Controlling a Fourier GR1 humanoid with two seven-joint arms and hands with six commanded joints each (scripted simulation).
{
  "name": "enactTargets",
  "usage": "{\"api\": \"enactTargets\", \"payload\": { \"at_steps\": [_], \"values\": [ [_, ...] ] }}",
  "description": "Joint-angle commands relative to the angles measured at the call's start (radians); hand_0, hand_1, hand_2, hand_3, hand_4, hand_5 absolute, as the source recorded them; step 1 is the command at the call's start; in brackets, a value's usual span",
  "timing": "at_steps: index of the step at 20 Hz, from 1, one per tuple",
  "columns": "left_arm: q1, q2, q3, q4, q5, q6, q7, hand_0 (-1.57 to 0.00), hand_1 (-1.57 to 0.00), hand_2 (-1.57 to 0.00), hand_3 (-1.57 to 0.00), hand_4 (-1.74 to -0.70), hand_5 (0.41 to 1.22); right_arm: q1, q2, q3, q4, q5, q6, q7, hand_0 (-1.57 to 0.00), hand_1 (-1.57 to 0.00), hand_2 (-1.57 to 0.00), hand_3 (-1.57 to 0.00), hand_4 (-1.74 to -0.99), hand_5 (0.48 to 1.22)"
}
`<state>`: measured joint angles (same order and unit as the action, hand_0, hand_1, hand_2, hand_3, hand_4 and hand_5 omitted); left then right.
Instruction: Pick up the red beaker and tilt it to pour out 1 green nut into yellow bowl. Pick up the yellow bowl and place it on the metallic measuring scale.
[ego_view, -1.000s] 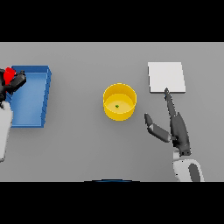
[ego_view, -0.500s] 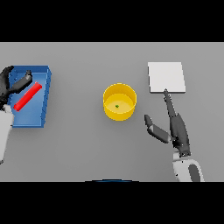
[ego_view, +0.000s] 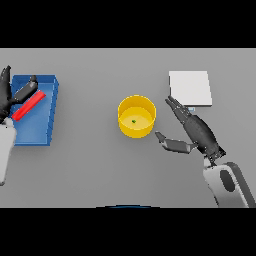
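The yellow bowl (ego_view: 136, 117) stands at the table's middle with one green nut (ego_view: 133, 120) inside. The red beaker (ego_view: 29, 105) lies tilted in the blue tray (ego_view: 37, 131) at the far left. My left hand (ego_view: 6, 97) is at the tray's left edge, fingers spread, its thumb just above the beaker and not closed round it. My right hand (ego_view: 197, 132) is open just right of the bowl, fingers straight and pointing up-left, thumb reaching toward the bowl's lower right without touching it. The metallic measuring scale (ego_view: 190, 88) lies flat behind the right hand.
The blue tray takes up the left side of the grey table (ego_view: 90, 165). The scale sits at the right rear, close to the bowl's right side.
The left hand has let go of the red beaker, which now lies in the blue tray. The right hand has moved left, closer to the yellow bowl.
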<state>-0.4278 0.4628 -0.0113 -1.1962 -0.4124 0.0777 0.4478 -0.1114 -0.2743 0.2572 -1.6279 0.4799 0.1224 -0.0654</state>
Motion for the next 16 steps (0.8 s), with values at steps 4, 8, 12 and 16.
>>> {"api": "enactTargets", "payload": {
  "at_steps": [4, 8, 12, 16],
  "values": [
    [0.0, 0.003, -0.004, 0.0, -0.008, 0.001, 0.019, -0.01, -0.01, -0.01, -0.01, -0.73, 0.68, -0.146, -0.078, 0.102, 0.059, 0.132, 0.09, -0.001, 0.0, 0.0, 0.0, 0.0, -1.192, 0.677],
    [0.012, 0.0, -0.011, -0.007, -0.011, 0.0, 0.022, 0.0, 0.0, 0.0, 0.0, -0.74, 0.696, -0.272, -0.148, 0.199, 0.143, 0.236, 0.167, -0.08, 0.0, 0.0, 0.0, 0.0, -1.225, 0.684],
    [0.017, 0.016, -0.008, -0.015, -0.005, -0.018, 0.02, 0.0, 0.0, 0.0, 0.0, -0.75, 0.704, -0.389, -0.175, 0.295, 0.219, 0.339, 0.215, -0.118, 0.0, 0.0, 0.0, 0.0, -1.218, 0.707],
    [0.014, 0.014, 0.0, -0.003, 0.001, -0.009, 0.011, 0.0, 0.0, 0.0, 0.0, -0.75, 0.704, -0.46, -0.146, 0.357, 0.295, 0.367, 0.278, -0.132, 0.0, 0.0, 0.0, 0.0, -1.218, 0.72]
  ]
}}
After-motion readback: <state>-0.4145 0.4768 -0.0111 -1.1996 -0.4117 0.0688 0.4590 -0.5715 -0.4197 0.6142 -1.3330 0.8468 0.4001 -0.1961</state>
